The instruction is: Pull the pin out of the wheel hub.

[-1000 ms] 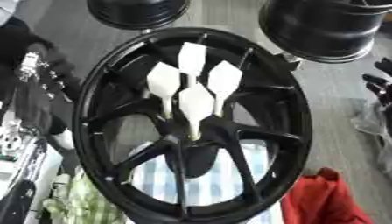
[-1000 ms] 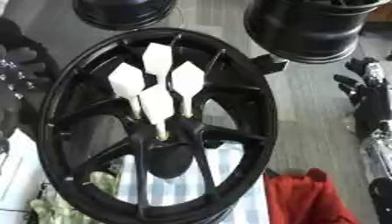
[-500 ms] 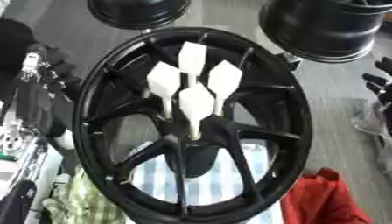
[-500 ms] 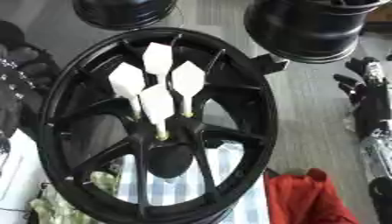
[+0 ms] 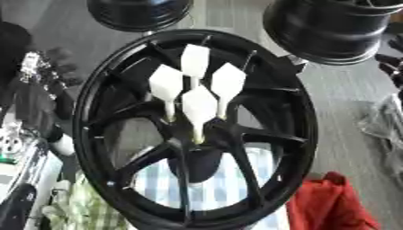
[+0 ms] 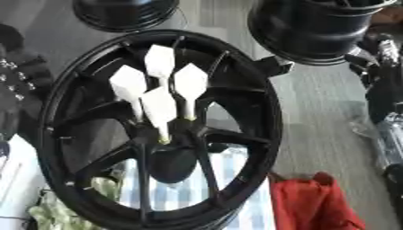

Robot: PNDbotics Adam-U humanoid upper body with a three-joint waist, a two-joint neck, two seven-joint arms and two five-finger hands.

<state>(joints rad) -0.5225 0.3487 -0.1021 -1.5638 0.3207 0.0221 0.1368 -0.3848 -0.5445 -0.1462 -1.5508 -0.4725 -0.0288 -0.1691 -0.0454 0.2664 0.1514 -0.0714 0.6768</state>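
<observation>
My fingers: cannot tell, neither hand clearly in view. Wheel hub [image 5: 197, 148] stands tilted toward me, so its centre faces the camera. Four white-headed pins [image 5: 198, 105] stick up from that centre, still seated. Red cloth [image 5: 330, 206] lies just right of the rim.

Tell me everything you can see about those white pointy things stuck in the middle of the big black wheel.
Four white pins stand in the hub of the black spoked wheel. Each has a thick, block-like white head that looks like plastic, narrowing to a thin pale stem whose lower end sits in the hub. They cluster close together, heads fanned upward, one nearest the camera, three behind. No hand touches them.
</observation>
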